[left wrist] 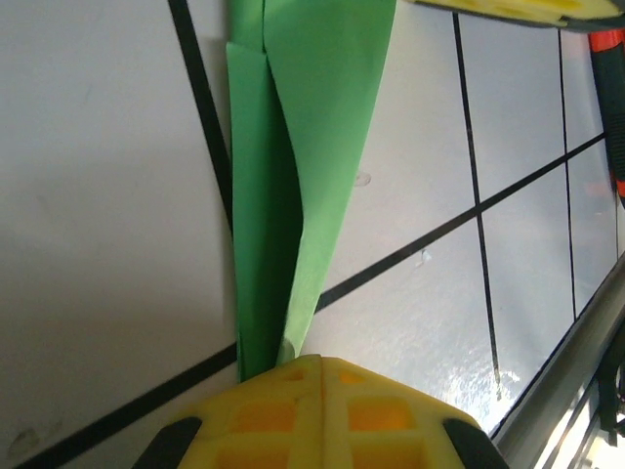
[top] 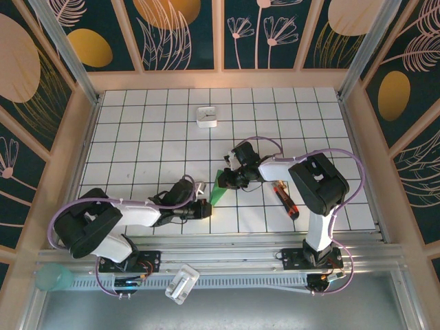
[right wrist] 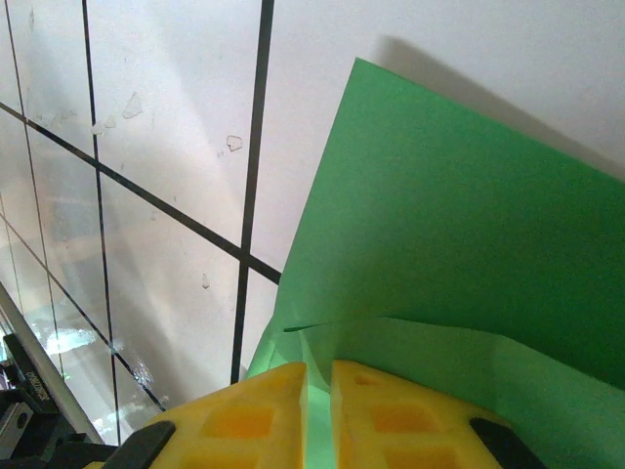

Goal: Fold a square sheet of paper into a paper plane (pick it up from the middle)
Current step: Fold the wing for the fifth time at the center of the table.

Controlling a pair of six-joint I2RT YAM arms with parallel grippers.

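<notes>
Your left gripper (left wrist: 317, 362) had jaws clamped on, and your right gripper had jaws part open at, the folded green paper (top: 218, 188), its long axis stretched between them.

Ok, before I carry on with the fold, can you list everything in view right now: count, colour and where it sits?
folded bright green paper sheet: one, green, mid-table between the two grippers, gripped by the left one only.
small white square box: one, white, far side of the table, near centre.
red-and-black screwdriver: one, on the table right of the paper, beside the right arm.
white rectangular object: one, white, on the metal rail at the near edge; cannot tell what it is.
pale teal round object: one, near left corner, off the table.
white tiled table: one, white with black grid lines.
left gripper: yellow fingers, shut on the paper's tapered end.
right gripper: yellow fingers, part open at the paper's edge.
</notes>
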